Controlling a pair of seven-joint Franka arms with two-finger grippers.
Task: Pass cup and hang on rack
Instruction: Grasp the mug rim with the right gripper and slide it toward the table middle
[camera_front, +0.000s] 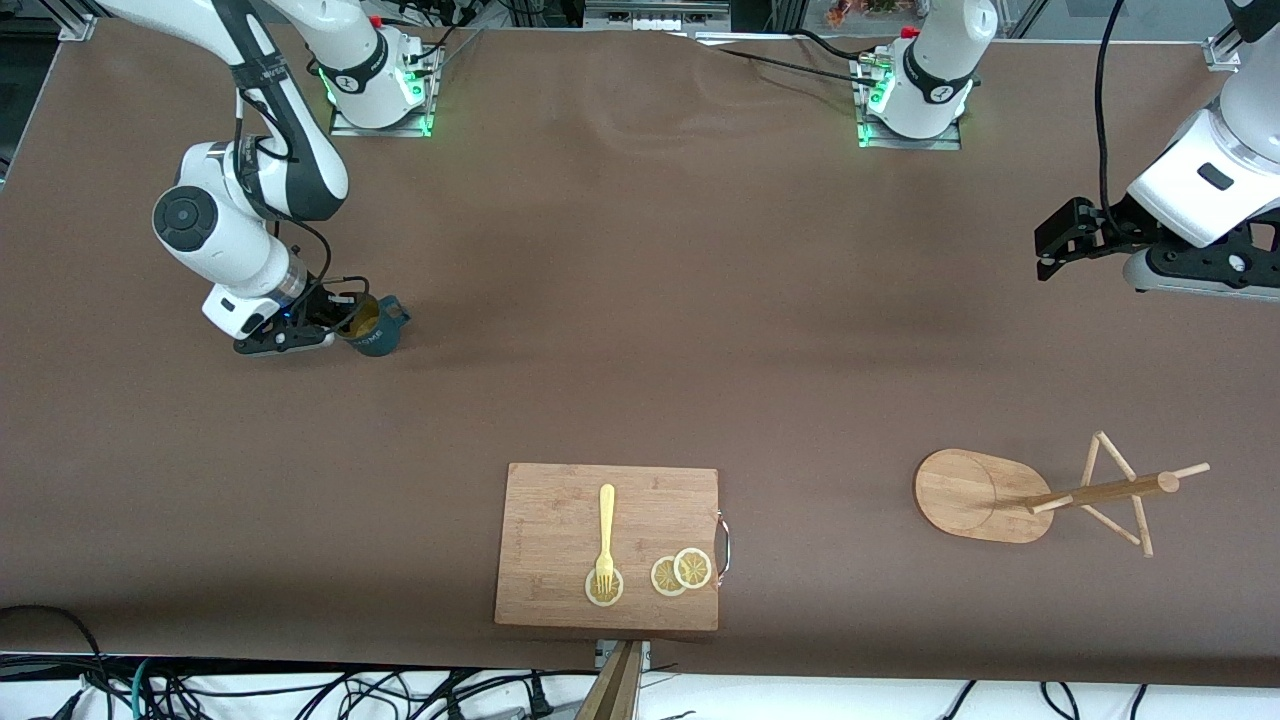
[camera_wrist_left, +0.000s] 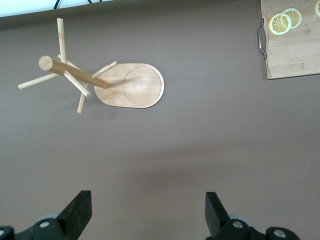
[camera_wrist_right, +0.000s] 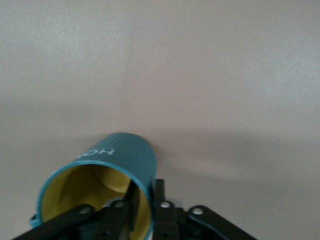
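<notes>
The dark teal cup (camera_front: 380, 328) with yellow interior is tilted, low at the table toward the right arm's end. My right gripper (camera_front: 345, 320) is shut on its rim. In the right wrist view one finger is inside the cup (camera_wrist_right: 120, 157) and one outside, with the gripper (camera_wrist_right: 146, 192) pinching the wall. I cannot tell whether the cup touches the table. The bamboo rack (camera_front: 975, 495) stands toward the left arm's end, near the front camera. It also shows in the left wrist view (camera_wrist_left: 132, 85). My left gripper (camera_front: 1050, 245) is open and empty in the air, its fingers (camera_wrist_left: 80, 210) wide apart.
A rectangular wooden cutting board (camera_front: 560, 500) lies near the table's front edge, with a yellow fork (camera_front: 605, 530) and lemon slices (camera_front: 680, 572) on it. Its corner shows in the left wrist view (camera_wrist_left: 292, 55). Brown table surface lies between cup and rack.
</notes>
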